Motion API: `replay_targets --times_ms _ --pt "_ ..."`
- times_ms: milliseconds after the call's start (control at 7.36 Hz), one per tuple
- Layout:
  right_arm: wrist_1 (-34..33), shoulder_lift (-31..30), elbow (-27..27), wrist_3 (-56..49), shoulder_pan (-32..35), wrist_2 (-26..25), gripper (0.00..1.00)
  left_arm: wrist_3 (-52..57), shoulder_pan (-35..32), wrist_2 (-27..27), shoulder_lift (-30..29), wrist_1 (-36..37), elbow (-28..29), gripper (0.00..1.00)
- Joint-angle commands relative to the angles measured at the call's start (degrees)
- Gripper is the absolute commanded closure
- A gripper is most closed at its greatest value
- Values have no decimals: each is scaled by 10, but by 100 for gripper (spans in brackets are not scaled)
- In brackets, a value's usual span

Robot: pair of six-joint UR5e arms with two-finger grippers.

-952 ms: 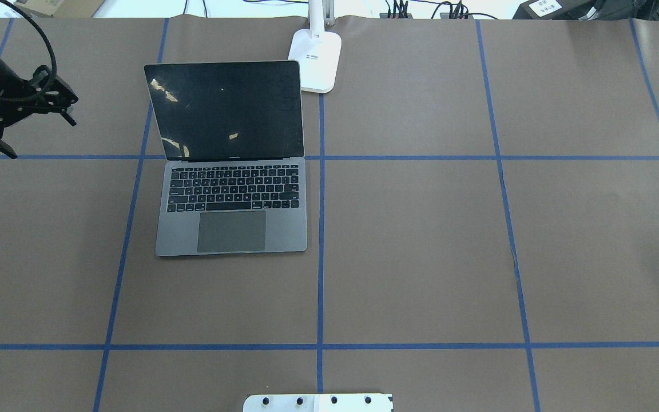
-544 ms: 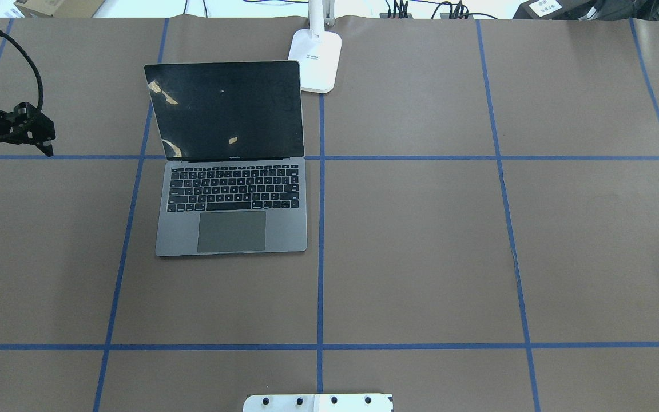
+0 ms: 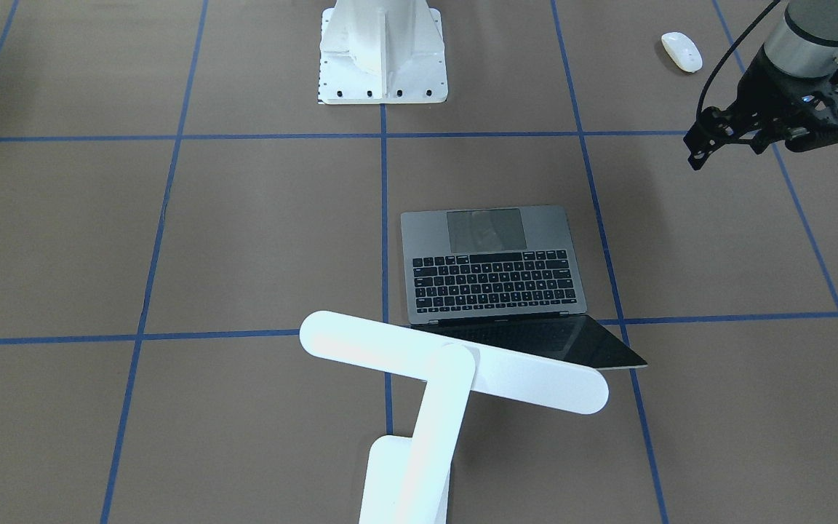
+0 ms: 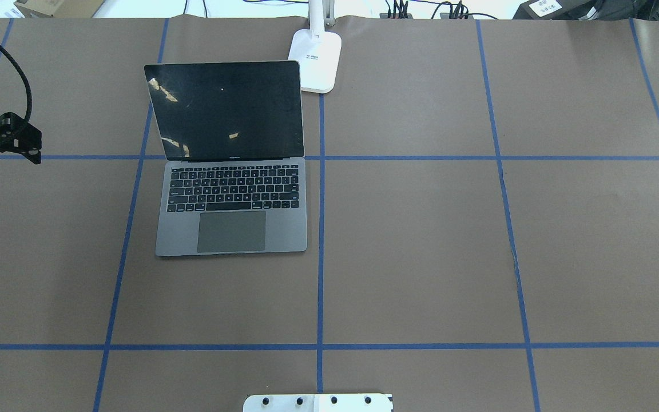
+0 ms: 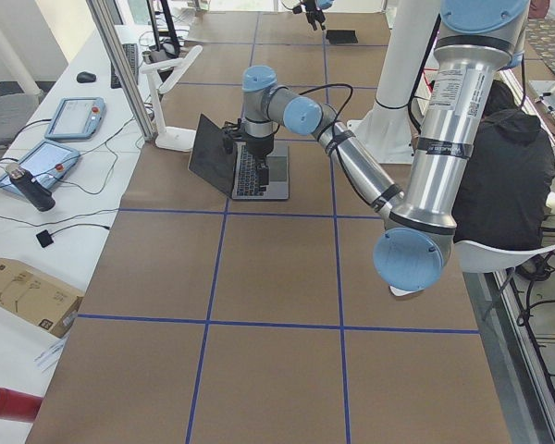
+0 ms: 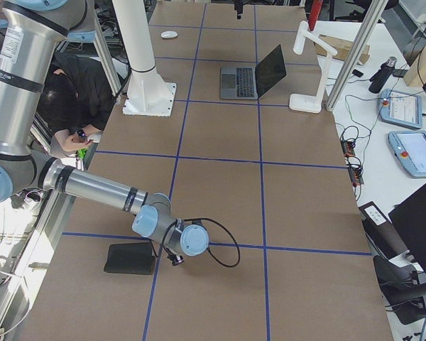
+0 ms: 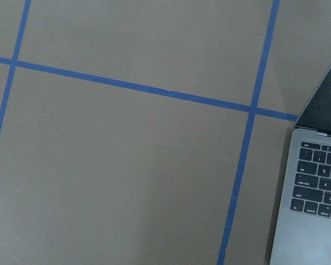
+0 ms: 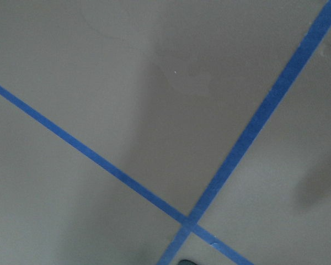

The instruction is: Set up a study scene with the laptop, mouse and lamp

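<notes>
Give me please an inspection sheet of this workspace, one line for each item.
Surface: brown table cover with blue tape grid, lying flat.
Job's things: laptop open, screen dark; lamp standing behind its screen corner; mouse apart, toward the robot's left.
Clutter: black pad beside the right hand.
Hands: left hand open, empty, above the table beside the laptop; right hand open, empty, above the table.
Cables: cable loop at the left wrist; another at the right.
Surroundings: white pedestal, benches with tablets, a seated person.
</notes>
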Motion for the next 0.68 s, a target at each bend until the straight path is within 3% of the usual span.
replay_targets --times_ms 0,544 --pt "0 3 -32 -31 -4 0 0 -1 0 -1 -6 0 -5 0" --pt "0 1 -70 -46 -14 4 0 -4 0 0 -17 0 -10 0"
